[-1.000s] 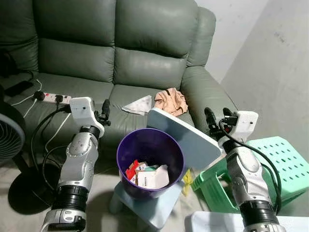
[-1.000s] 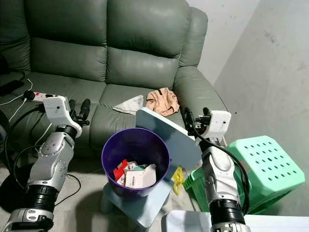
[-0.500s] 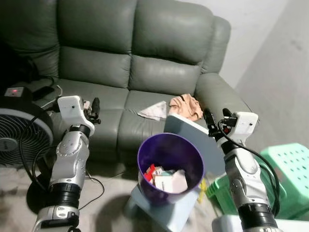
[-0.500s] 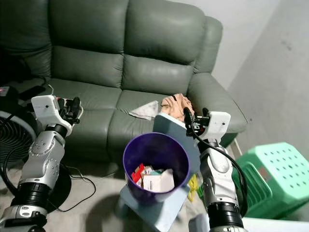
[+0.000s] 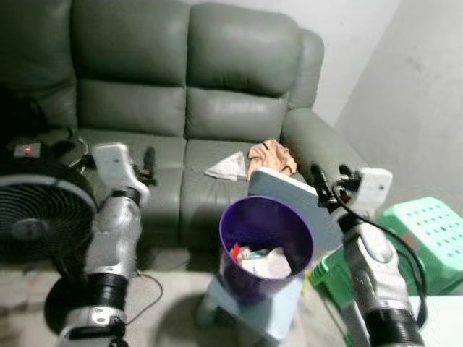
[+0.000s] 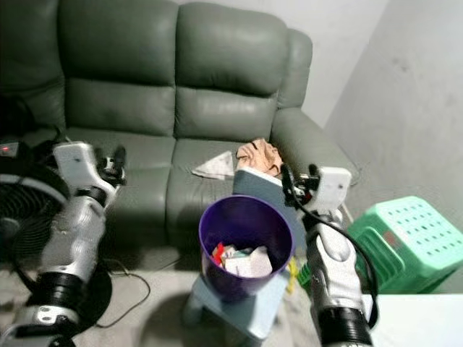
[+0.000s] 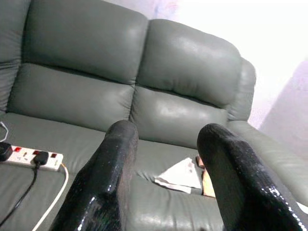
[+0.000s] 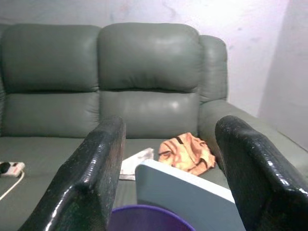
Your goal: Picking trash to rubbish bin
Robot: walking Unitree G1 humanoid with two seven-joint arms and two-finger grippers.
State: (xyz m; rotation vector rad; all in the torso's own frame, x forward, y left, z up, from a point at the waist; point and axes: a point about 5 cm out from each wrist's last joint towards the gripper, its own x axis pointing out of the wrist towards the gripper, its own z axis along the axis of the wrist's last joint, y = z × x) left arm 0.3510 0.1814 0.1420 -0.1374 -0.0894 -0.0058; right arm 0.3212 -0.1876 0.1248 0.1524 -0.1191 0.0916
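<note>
Two grippers hang spread and empty: the right gripper (image 5: 327,177) beside the round purple plastic bin (image 5: 266,244), the left gripper (image 5: 145,165) farther off. Beyond the right one, nearer it, a crumpled orange wrapper (image 5: 271,157) and white paper (image 5: 227,166) lie on the sofa seat (image 5: 217,184).

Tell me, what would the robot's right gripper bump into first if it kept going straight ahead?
Probably the pale blue board leaning behind the purple bin, straight ahead of the open right gripper. If it passed above, the orange crumpled trash on the sofa comes next; depth is hard to judge.
</note>
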